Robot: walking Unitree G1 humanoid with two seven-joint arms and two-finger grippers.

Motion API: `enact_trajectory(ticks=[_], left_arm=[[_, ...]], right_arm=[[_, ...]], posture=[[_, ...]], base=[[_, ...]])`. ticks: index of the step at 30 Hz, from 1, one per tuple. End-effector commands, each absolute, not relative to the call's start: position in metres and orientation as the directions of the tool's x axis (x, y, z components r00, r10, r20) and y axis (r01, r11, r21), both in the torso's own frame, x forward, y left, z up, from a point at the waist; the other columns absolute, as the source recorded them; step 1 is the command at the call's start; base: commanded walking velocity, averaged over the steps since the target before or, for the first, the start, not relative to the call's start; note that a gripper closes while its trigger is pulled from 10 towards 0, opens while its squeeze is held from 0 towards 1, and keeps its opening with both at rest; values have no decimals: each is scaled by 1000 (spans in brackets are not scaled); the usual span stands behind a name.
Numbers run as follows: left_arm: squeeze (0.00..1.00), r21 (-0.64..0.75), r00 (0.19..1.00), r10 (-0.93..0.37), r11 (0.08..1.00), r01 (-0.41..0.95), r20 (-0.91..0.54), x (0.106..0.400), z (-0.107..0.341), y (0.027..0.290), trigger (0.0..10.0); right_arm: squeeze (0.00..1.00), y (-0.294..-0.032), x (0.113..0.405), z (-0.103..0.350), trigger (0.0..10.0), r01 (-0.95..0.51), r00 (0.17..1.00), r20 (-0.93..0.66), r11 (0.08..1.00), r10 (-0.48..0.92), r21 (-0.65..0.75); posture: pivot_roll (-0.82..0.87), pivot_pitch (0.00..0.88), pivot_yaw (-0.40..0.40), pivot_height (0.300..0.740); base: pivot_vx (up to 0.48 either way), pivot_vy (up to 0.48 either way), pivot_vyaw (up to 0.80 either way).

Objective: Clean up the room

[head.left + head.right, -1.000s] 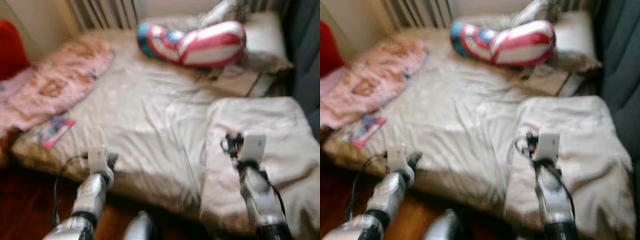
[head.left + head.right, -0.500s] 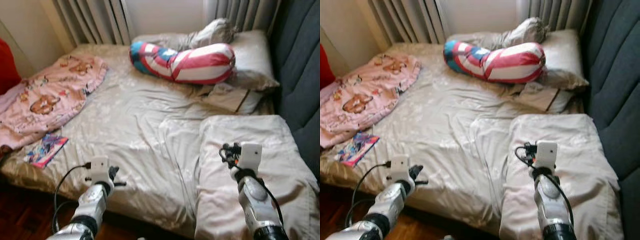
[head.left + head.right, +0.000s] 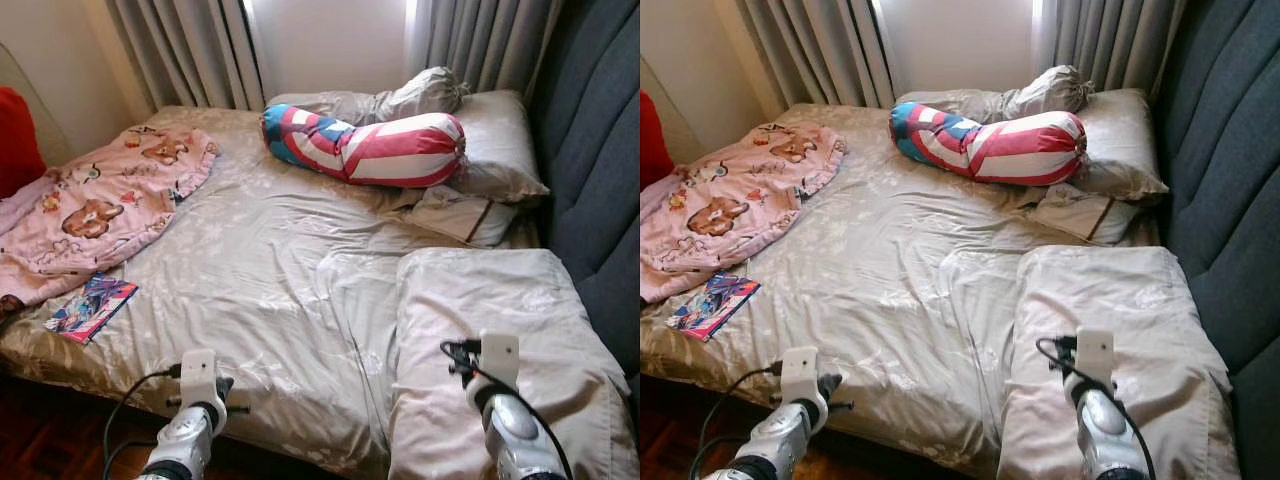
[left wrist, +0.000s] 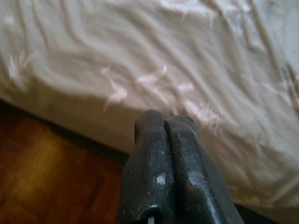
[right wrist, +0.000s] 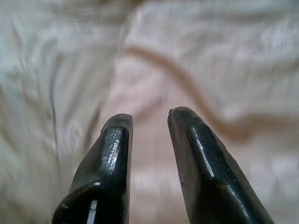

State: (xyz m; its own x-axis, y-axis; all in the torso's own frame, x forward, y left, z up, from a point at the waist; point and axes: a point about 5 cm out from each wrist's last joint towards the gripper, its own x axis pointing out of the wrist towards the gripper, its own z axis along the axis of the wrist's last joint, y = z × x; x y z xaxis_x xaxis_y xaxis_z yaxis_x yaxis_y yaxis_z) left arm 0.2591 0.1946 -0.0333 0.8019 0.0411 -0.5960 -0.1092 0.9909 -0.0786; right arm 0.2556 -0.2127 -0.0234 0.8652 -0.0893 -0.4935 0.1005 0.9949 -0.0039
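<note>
Both arms are stretched forward and low at the near edge of the bed (image 3: 280, 270). The left gripper (image 4: 164, 122) has its fingers pressed tight together, holding nothing, hanging over the sheet edge above the wood floor (image 4: 42, 172). The right gripper (image 5: 148, 119) has its fingers apart a bit, empty, over the folded duvet (image 3: 480, 300). A colourful book (image 3: 90, 308) lies near the bed's left edge beside the pink blanket (image 3: 100, 205); its cover writing is too small to read

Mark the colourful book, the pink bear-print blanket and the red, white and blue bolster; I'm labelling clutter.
colourful book (image 3: 92, 307), left eye view, cover's middle
pink bear-print blanket (image 3: 105, 205), left eye view, middle
red, white and blue bolster (image 3: 990, 146), right eye view, striped middle
</note>
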Motion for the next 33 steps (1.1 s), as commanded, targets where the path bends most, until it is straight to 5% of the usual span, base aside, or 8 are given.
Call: enact_trajectory(ticks=[1,10,28,33], left_arm=[[0,-60,756,48,992,-115,-653,247,-44,194,10000],[0,9,695,24,1000,-26,-718,230,-57,186,10000],[0,38,687,35,999,-10,-726,227,-59,187,10000],[0,48,685,37,999,-4,-728,226,-60,189,10000]], right_arm=[[0,-210,233,-45,10000,97,798,-596,995,-91,-23],[0,-202,206,-67,10000,77,697,-712,996,-89,-49],[0,-185,214,-66,10000,63,701,-711,998,-56,-17],[0,-186,218,-63,10000,86,710,-701,996,-67,-9]], posture=[[-97,0,41,740],[-85,0,12,740],[-77,0,19,740],[-78,0,32,740]], base=[[0,0,0],[0,199,0],[0,308,0],[0,0,-800]])
